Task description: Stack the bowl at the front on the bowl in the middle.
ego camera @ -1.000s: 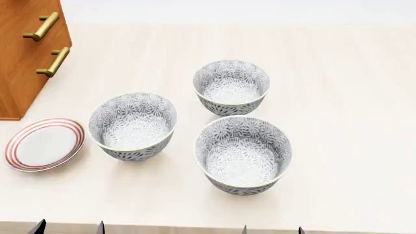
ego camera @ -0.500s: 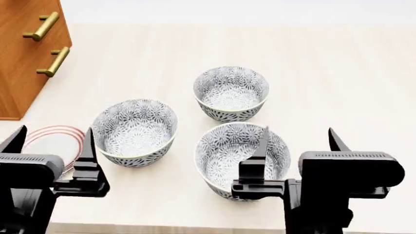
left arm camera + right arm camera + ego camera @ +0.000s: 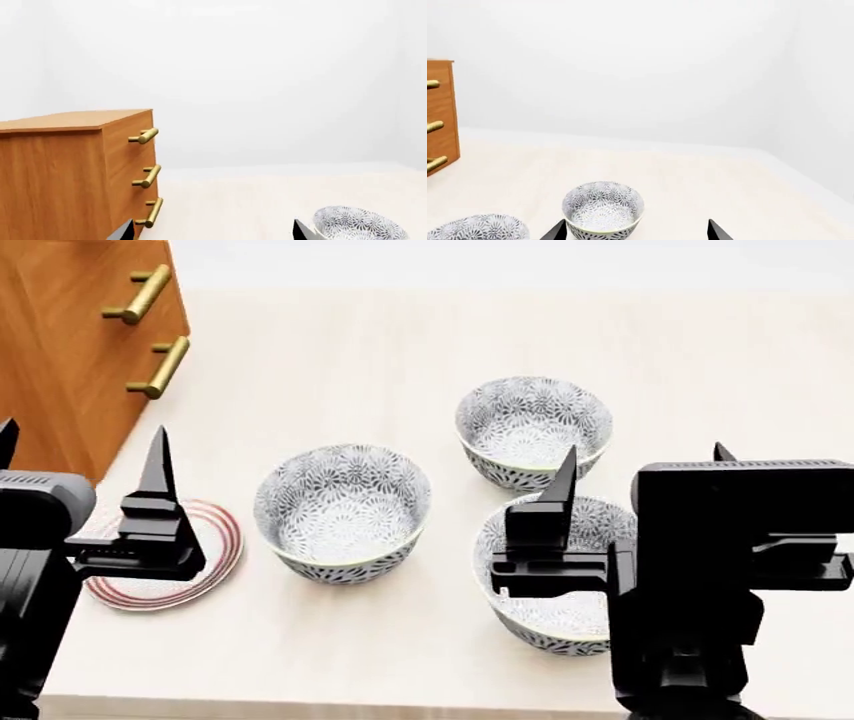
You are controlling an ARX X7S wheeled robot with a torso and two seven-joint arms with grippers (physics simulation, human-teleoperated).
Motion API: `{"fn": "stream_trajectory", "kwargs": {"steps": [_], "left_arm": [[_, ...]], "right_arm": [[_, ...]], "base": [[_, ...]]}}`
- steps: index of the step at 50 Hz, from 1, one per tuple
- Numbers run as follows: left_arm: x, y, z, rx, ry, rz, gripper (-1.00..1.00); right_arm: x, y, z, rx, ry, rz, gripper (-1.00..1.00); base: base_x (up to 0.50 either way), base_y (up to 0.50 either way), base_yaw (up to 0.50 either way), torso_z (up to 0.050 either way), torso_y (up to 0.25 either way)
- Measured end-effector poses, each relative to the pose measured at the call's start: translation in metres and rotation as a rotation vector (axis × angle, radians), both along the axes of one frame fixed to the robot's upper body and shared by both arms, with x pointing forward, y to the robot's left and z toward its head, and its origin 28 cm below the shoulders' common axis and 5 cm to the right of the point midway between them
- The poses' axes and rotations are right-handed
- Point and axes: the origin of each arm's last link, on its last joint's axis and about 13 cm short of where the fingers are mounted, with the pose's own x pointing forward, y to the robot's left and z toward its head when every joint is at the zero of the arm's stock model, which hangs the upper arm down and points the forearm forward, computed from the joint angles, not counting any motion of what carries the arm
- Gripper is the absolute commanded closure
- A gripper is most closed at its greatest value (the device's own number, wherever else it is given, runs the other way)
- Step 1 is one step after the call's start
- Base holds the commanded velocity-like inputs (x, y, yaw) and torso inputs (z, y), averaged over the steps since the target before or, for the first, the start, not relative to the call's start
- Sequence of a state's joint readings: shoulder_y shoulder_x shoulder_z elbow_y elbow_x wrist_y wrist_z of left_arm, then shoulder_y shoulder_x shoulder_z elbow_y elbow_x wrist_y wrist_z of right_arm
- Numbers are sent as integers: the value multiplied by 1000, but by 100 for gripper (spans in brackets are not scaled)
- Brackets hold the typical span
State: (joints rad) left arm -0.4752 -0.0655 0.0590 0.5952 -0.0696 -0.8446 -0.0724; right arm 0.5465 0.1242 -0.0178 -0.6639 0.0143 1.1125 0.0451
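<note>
Nearest to me, my right gripper [image 3: 638,480] hangs above the front edge of the pale cream tabletop [image 3: 747,360], jaws spread wide and empty, one black finger [image 3: 558,490] showing over the deep round white bowl with the dense grey floral pattern at the front [image 3: 567,580]. That bowl sits upright on the table, partly covered by the black gripper body. My left gripper [image 3: 80,470] is level with it on the other side, also wide apart and holding nothing, poised above the flat white plate with red rings [image 3: 200,570], which lies just beside the wooden drawer cabinet with brass handles [image 3: 67,350].

Further in, the matching floral bowl in the middle [image 3: 343,508] stands upright between the plate and the front bowl, near both but touching neither. Beyond it, a third bowl of the same pattern [image 3: 534,430] sits farthest back, just behind the front bowl with a narrow gap.

From the right wrist camera, that far bowl [image 3: 603,209] shows between the fingertips, with another bowl's rim [image 3: 480,228] at the edge. The left wrist camera catches the cabinet [image 3: 73,175] and one floral bowl [image 3: 360,225].
</note>
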Motion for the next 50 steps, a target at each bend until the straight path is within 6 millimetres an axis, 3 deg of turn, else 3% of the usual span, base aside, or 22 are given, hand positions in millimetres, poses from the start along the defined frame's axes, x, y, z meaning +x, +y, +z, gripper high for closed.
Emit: {"fn": "stream_trajectory", "kwargs": {"steps": [6,13,46,50], "left_arm": [[0,0,2,5,-3,3,-100],[0,1,3,10,-3,11,-100],[1,0,3,21,-3,11,-100],[1,0,2,22,-2,11,-100]], "right_arm": [[0,1,2,-11,4,1,-100],[1,3,2,-13,10,19,-100],[1,4,2,-7,15,54,-100],[1,4,2,-6,19,52,-100]], "base": [[0,500,0,0,0],[0,0,0,0,0],[500,0,0,0,0],[64,0,0,0,0]]}}
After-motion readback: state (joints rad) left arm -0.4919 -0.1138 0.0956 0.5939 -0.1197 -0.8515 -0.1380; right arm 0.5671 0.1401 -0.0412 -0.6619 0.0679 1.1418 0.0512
